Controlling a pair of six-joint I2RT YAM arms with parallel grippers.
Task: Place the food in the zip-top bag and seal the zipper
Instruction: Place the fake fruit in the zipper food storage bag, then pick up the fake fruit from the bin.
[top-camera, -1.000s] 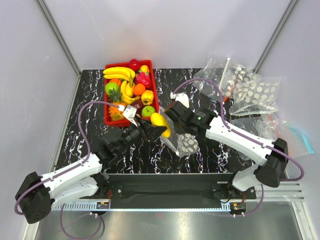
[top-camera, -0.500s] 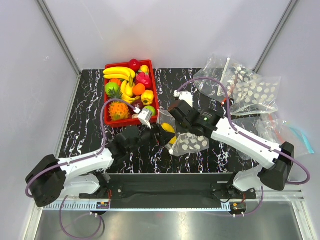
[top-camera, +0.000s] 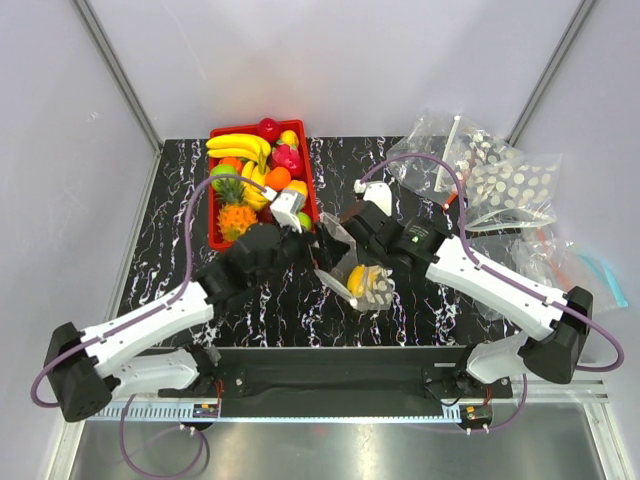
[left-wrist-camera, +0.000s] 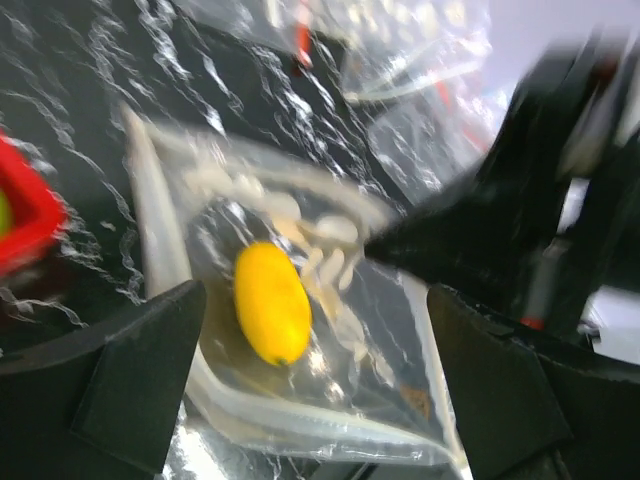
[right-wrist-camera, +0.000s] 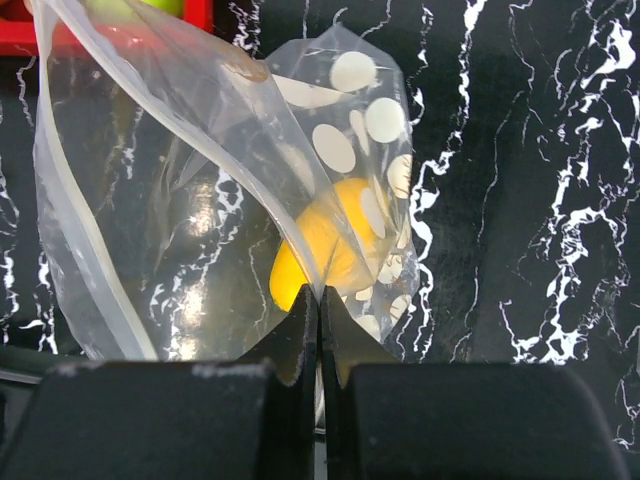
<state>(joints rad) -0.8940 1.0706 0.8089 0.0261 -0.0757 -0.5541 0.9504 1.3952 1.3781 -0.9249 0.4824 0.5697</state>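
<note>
Where the black marbled worktop (top-camera: 165, 262) lies between the two arms, the following is recorded.

Zip-top bag (top-camera: 378, 292): clear film printed with white dots, located near the middle of the worktop, just right of the near corner of the red tray (top-camera: 213, 205). One edge is held up and the rest sags toward the surface. The mouth is gaping; the zipper (right-wrist-camera: 70, 250) is seen as a white strip along the left edge, unsealed.

Yellow fruit (right-wrist-camera: 318, 248): one small oval piece, lodged inside the bag at its lower end, partly veiled by the dots.

Right pincer (right-wrist-camera: 320, 305): clenched on a fold of the bag film, fingertips pressed together directly above the fruit.

Left pincer (left-wrist-camera: 318, 310): released, the fingers spread wide on either side of the bag mouth, nothing held; the view from its wrist is blurred.

Remaining food: bananas (top-camera: 238, 145) are laid across the far end of the tray, and the green apple (top-camera: 221, 172) is nested below them beside an orange pineapple (top-camera: 237, 218).

Spare stock: further dotted bags (top-camera: 500, 182) are heaped at the far right of the worktop, well apart from the tray.
</note>
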